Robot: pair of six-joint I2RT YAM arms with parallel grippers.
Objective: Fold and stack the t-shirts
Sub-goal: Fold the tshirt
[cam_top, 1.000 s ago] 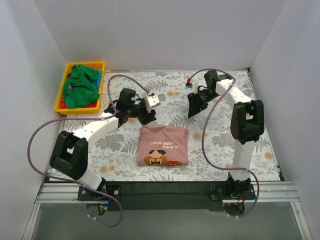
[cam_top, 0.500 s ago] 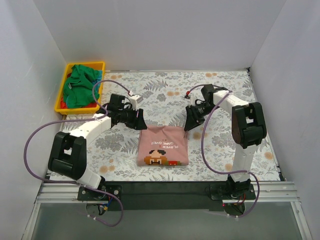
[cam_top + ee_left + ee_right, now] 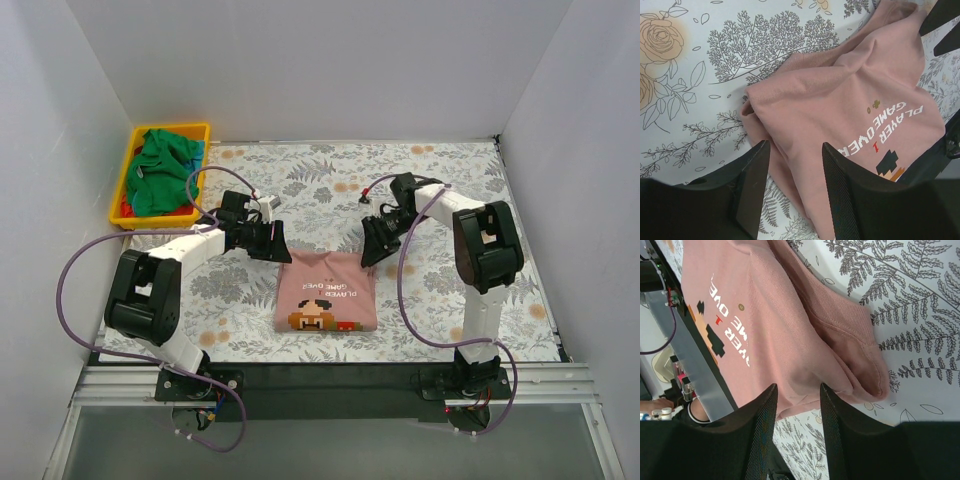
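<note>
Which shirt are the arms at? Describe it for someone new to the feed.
On the floral table cover, look at the middle, where the left gripper and right gripper hover. The folded pink t-shirt lies there. Unlike the green t-shirt heaped in the yellow bin at the far left corner, it carries a pixel print and white lettering.

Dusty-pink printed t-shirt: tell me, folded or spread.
Folded: the dusty-pink cotton t-shirt lies as a compact rectangle, layers doubled at its far corners.
</note>
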